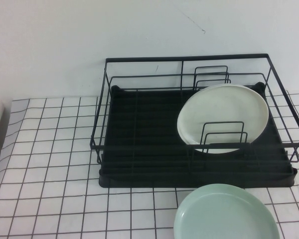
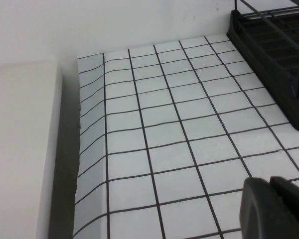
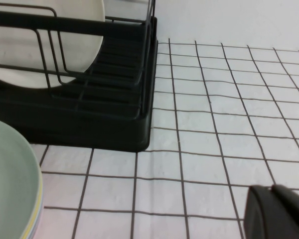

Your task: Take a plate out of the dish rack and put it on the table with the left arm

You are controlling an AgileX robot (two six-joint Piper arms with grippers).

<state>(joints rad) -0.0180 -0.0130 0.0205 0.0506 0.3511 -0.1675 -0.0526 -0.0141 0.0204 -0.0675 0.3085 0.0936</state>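
Two plates show on my high camera. I see the mint-green plate [image 1: 226, 213] lying flat on the desk [image 1: 50, 164] at the near edge, toward the right side, just in front of the dish rack [image 1: 139, 149]. From the right wrist camera I can see a thin yellow edge [image 3: 36, 219] under that green plate, so it lies on top of something yellow. The cream-white plate [image 1: 224, 115] is in the right part of the rack, leaning back between the wire dividers. The rack sits at the far edge of the desk, next to the white wall [image 1: 89, 35].

No arm shows on my high camera. On the left wrist camera I see only a dark tip of the left end effector [image 2: 274, 209] over the bare checked cloth, with the corner of the rack well away from it and a white block [image 2: 20, 149] off the desk's left edge. The end effector is pressed together.

On the right wrist camera I see a dark tip of the right end effector [image 3: 278, 211] over the cloth, near the rack's right corner. It is pressed together too.
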